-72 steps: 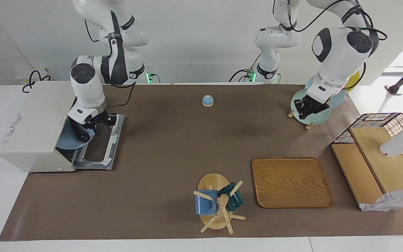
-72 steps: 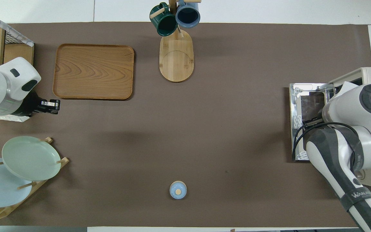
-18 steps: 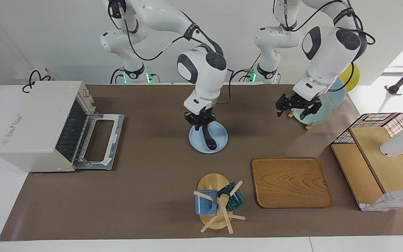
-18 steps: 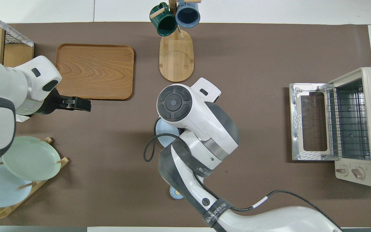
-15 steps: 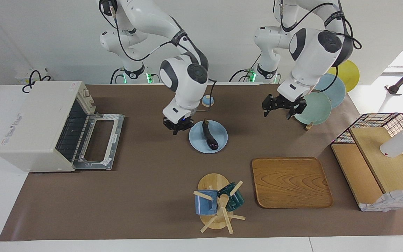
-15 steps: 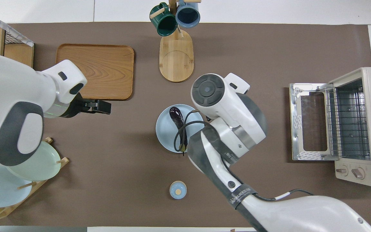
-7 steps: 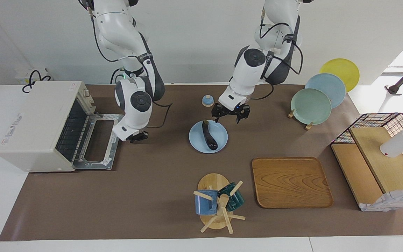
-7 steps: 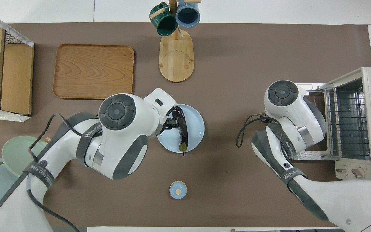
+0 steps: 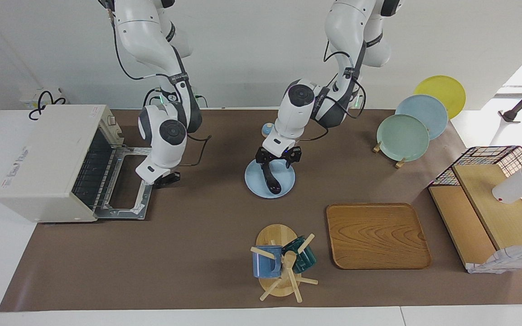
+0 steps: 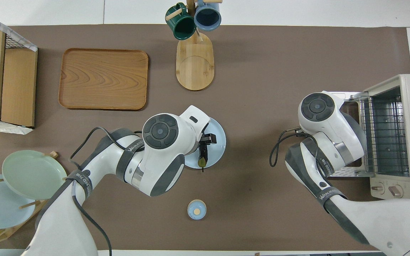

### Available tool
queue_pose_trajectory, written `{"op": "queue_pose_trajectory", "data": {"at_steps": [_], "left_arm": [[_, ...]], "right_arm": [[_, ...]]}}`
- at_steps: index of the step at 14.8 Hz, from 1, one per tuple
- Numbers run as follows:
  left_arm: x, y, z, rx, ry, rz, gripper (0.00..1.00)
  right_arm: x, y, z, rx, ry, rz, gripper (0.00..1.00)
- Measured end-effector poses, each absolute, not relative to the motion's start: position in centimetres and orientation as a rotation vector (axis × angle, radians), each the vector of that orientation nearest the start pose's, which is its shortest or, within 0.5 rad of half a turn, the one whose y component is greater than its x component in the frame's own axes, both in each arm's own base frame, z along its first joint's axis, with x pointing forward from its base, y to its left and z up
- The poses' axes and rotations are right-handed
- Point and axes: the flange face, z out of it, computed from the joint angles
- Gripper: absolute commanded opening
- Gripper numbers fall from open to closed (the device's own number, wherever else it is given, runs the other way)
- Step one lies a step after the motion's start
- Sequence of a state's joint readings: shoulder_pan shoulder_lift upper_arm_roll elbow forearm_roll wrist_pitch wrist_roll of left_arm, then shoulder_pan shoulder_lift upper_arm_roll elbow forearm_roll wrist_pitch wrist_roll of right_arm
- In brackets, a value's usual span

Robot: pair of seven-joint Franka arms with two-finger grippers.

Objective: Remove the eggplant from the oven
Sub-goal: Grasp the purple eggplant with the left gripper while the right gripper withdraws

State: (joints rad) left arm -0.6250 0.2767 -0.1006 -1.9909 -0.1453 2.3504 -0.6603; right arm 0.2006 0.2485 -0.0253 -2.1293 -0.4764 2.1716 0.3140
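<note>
Eggplant on blue plate, left tool spread above it, right tool pinched together beside oven door.

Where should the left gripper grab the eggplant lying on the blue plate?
Probably from above, across its thicker middle: the eggplant lies flat and lengthwise on the blue plate, stem end toward the robots. The open left gripper already hangs over the middle.

A glossy purple-black eggplant is seen on a pale blue plate. The oven is cream-white. At 3 o'clock of the plate, mint, blue and yellow plates are racked. Brown paper covers the table.
</note>
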Motion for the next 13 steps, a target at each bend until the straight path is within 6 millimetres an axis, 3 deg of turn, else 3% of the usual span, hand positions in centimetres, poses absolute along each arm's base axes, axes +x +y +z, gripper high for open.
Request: {"op": "queue_pose_trajectory", "data": {"at_steps": [5, 7, 9, 11, 13], "left_arm": [[45.1, -41.6, 31.7, -3.301, -0.076, 0.031, 0.99], [45.0, -41.6, 31.4, -3.298, -0.075, 0.039, 0.96], [45.0, -41.7, 31.0, -3.293, -0.075, 0.048, 0.91], [45.0, -41.7, 30.7, -3.291, -0.075, 0.053, 0.72], [45.0, -41.7, 30.7, -3.291, -0.075, 0.053, 0.44]], "right_arm": [[54.6, 7.7, 28.6, -3.531, -0.446, 0.241, 0.00], [54.7, 7.8, 30.0, -3.529, -0.512, 0.269, 0.00], [54.7, 7.6, 32.7, -3.532, -0.546, 0.284, 0.00], [54.6, 6.5, 36.1, -3.528, -0.588, 0.279, 0.00], [54.3, 4.7, 39.1, -3.520, -0.618, 0.262, 0.00]]}}
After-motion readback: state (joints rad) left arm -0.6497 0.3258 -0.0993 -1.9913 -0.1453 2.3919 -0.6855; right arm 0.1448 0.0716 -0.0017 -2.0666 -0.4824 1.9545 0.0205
